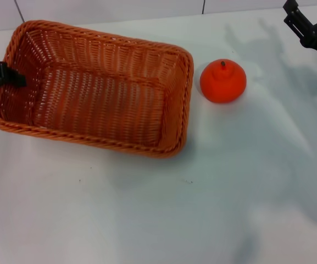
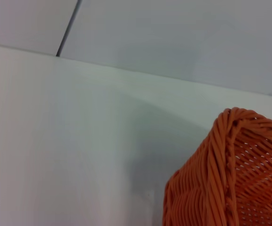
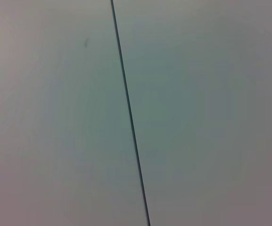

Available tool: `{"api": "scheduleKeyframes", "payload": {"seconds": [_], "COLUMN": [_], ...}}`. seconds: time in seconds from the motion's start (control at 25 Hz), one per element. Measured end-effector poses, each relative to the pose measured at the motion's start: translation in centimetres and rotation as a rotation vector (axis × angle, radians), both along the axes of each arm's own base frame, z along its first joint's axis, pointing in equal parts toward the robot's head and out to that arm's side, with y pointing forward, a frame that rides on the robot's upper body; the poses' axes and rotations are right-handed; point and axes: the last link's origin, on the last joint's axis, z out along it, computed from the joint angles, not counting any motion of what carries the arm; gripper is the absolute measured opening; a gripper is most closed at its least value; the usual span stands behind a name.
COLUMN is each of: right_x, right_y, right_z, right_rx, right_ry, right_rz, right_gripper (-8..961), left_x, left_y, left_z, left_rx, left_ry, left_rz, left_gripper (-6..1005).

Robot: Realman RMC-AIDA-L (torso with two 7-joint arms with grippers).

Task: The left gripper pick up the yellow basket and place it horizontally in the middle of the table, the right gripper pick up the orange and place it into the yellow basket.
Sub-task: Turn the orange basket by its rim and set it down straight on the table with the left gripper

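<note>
The white table (image 1: 147,220) carries two things. The yellow basket (image 1: 92,88), a woven rectangular one, rests flat on its left half, open side up. The orange (image 1: 222,81) sits just beside the basket's right end, stem up, not touching it.

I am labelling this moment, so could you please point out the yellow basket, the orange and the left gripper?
yellow basket (image 1: 183,99): head view, on its braided rim beside the fruit.
orange (image 1: 222,82): head view, on the middle of its skin.
left gripper (image 1: 16,78): head view, at its black tip on the basket's left rim.
</note>
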Motion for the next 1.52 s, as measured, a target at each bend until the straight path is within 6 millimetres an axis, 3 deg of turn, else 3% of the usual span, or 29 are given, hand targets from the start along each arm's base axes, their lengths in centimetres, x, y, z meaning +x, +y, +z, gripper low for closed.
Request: {"api": "scheduleKeyframes", "payload": {"seconds": [0.56,1.52], "right_x": [0.1,0.2], "right_y": [0.3,0.2], "right_z": [0.1,0.0], "right_rx": [0.003,0.001], "right_ry": [-0.012,-0.012], "right_rz": [-0.009,-0.012], "right_gripper": [920,905], "left_x": [-1.2,-2.3], "left_y": [-0.7,-1.1], "left_z": [-0.8,-1.1], "left_rx": [0.088,0.103], "left_ry": [-0.088,-0.057], "left_rz": [0.094,0.125], "left_gripper": [132,131]}}
